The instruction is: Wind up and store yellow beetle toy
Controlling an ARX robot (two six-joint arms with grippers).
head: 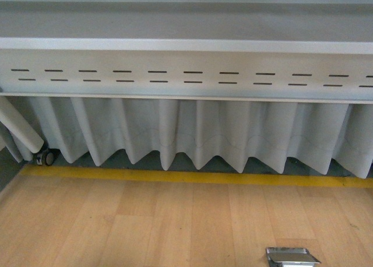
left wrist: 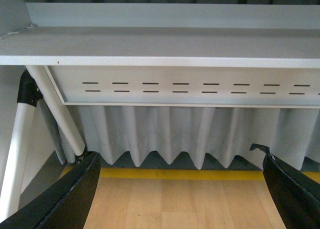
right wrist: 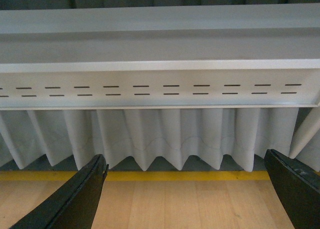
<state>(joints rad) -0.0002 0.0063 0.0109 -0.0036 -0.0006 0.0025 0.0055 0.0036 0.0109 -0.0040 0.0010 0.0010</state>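
Finding no progress: the yellow beetle toy shows in no view. Left gripper (left wrist: 175, 154) and right gripper (right wrist: 186, 157) both gape wide, empty. Metal floor plate (head: 291, 256) lies at five o'clock, front view. Winding and storing apparently remain.

left hand (left wrist: 177, 158) spread wide, right hand (right wrist: 186, 160) likewise

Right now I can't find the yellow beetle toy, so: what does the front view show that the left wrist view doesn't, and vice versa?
Only the front view: a metal floor plate and a caster wheel. Only the left wrist view: the left gripper, jaws wide apart and empty, and a black joint on the table leg. Both: the slotted white panel, pleated curtain, yellow floor line and wood floor. Neither shows the toy.
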